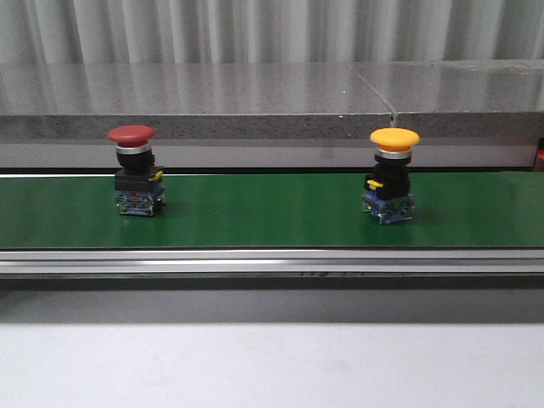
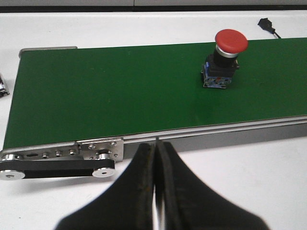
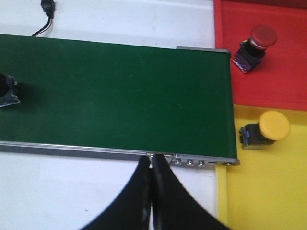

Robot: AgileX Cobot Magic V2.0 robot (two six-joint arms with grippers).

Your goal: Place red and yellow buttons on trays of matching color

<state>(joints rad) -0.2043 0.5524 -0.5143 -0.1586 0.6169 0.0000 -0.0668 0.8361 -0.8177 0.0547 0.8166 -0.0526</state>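
Observation:
A red button [image 1: 132, 170] stands upright on the left of the green conveyor belt [image 1: 272, 212], and a yellow button [image 1: 393, 174] stands upright on its right. The left wrist view has the red button [image 2: 224, 57] on the belt, well beyond my left gripper [image 2: 156, 146], which is shut and empty over the white table. My right gripper [image 3: 152, 160] is shut and empty at the belt's near rail. Past the belt's end, the red tray [image 3: 278, 86] holds another red button [image 3: 254, 48], and the yellow tray [image 3: 268, 191] holds another yellow button [image 3: 266, 129], both standing upright.
The belt's metal end bracket and rollers [image 2: 96, 153] are near my left gripper. A black cable [image 3: 45, 14] and a black plug [image 2: 266, 24] lie on the white table beyond the belt. A grey stone ledge [image 1: 272, 102] runs behind the belt.

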